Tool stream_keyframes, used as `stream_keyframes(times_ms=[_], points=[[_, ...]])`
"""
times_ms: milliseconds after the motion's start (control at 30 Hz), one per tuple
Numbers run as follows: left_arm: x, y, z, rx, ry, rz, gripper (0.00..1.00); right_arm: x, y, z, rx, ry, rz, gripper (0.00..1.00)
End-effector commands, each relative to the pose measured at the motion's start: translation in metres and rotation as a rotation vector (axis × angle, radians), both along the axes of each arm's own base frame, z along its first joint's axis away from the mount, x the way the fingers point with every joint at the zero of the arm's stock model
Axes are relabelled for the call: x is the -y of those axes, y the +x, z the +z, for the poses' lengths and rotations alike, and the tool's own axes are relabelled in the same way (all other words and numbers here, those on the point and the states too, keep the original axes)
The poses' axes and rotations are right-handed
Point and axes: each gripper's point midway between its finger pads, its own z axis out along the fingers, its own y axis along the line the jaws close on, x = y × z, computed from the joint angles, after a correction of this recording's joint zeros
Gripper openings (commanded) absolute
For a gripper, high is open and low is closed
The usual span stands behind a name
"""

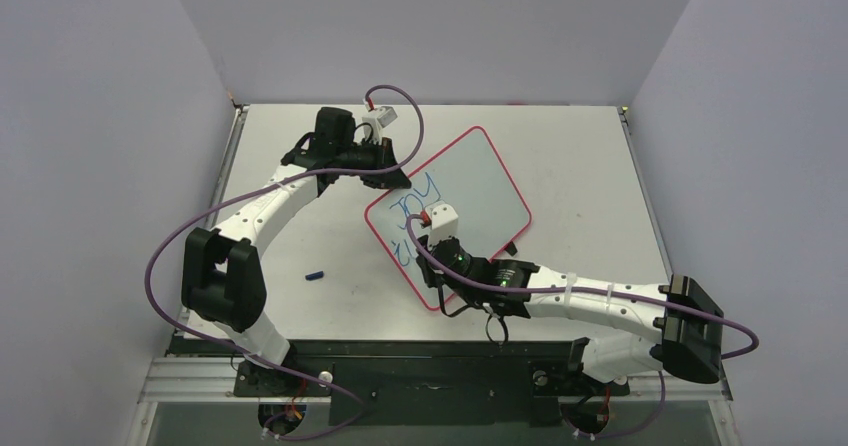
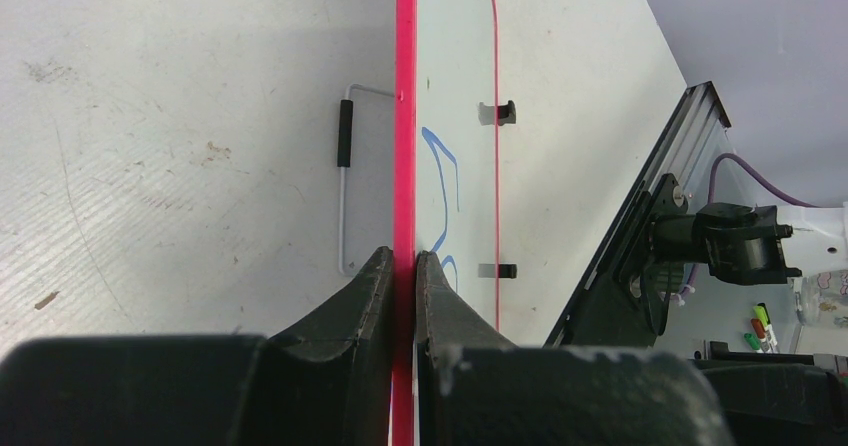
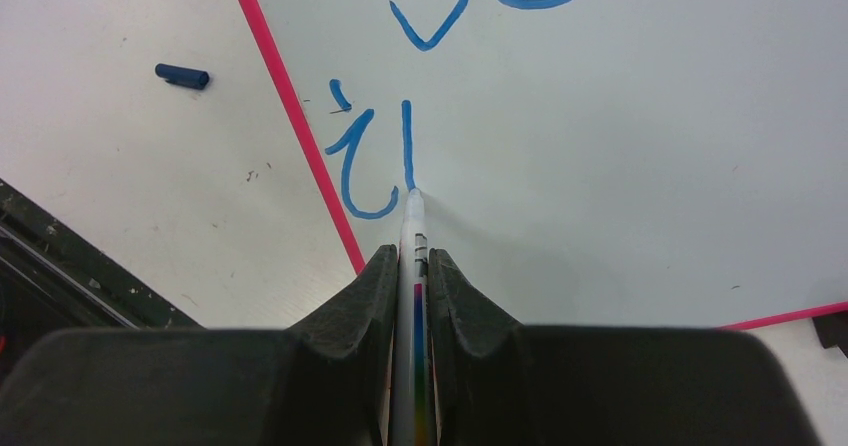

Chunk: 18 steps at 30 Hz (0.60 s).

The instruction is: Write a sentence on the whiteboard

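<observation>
Two grippers busy. Clamped the whiteboard [image 1: 475, 181], propped up askew at the centre of the table [image 1: 580, 146], by its far left frame edge in the narrowed left gripper [image 2: 403, 258]. Pinched a marker [image 3: 411, 228] tight in the right gripper [image 3: 410, 258], tip touching the glossy surface beside blue strokes [image 3: 360, 166]. Flanked well to the left by a blue cap [image 1: 315, 275].

Robot lab: plain partition walls [image 1: 430, 26]

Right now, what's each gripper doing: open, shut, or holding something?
Left gripper: shut on the whiteboard, clamping its edge.
Right gripper: shut on a marker, tip touching the whiteboard.
</observation>
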Motion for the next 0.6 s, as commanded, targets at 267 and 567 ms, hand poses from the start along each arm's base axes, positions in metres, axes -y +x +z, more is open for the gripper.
stream_keyframes(times_ms=[267,567], points=[[0.001,0.002,0.031,0.13,-0.015,-0.024,0.0,-0.008,0.012,0.023,0.055,-0.003,-0.025,0.0],[0.002,0.002,0.03,0.126,-0.015,-0.025,0.0,-0.017,0.021,0.037,0.077,0.004,-0.023,0.0]])
